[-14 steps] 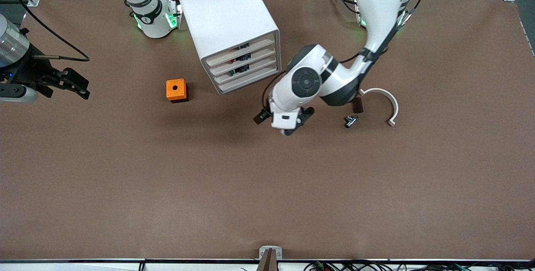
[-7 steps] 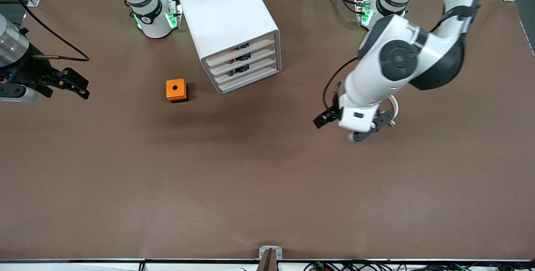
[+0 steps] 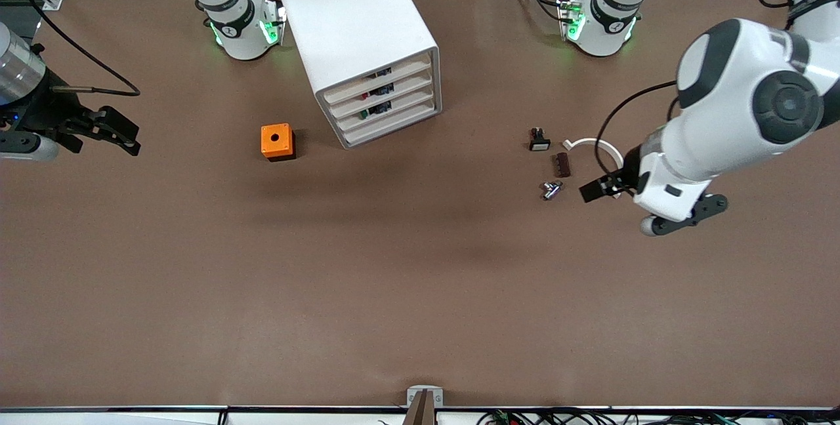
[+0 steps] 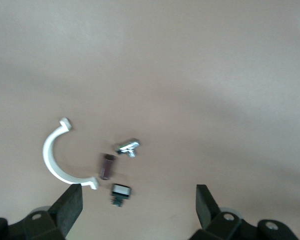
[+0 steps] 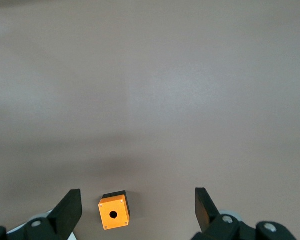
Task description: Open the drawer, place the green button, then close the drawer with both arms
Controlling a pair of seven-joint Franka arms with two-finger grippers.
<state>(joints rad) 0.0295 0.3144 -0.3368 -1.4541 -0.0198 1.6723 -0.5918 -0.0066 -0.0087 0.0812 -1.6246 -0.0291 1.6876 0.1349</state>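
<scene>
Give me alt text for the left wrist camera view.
Open black fingers of the left gripper hover over brown table. Below lie a white plastic half-ring clamp, a small silver metal part, a brown block and a small black-and-white switch.

A brown table (image 3: pixel 394 281) carries everything. A white drawer cabinet (image 3: pixel 354 25) is set on it between the two arm bases, and an orange box with a hole (image 3: pixel 277 141) is placed beside it, toward the right arm's end. Toward the left arm's end, four small things are clustered: a black-and-white switch (image 3: pixel 539 140), a dark brown piece (image 3: pixel 562 164), a small metal part (image 3: pixel 550 189) and a white curved clip (image 3: pixel 600 147)
</scene>
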